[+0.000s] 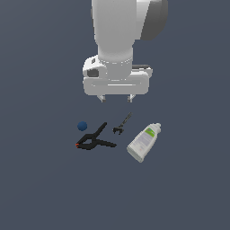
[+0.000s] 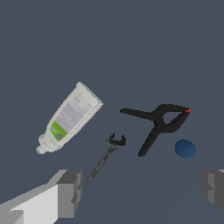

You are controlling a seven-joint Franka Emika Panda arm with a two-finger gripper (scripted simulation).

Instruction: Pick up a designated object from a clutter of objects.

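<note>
The small dark-blue ball (image 1: 82, 126) lies on the grey floor at the exterior view's left end of the clutter; it also shows in the wrist view (image 2: 185, 148). Beside it lies the black spring clamp (image 1: 95, 140) with an orange tip, seen too in the wrist view (image 2: 159, 122). Then come the small dark wrench (image 1: 122, 124) (image 2: 106, 158) and the white bottle (image 1: 144, 142) (image 2: 69, 117) with a greenish label, lying on its side. My gripper (image 1: 117, 98) (image 2: 140, 188) hangs open and empty above the clutter, over the wrench, well clear of the ball.
Bare grey floor (image 1: 188, 193) surrounds the four objects on all sides. The white arm body (image 1: 117, 36) rises above the gripper at the top of the exterior view.
</note>
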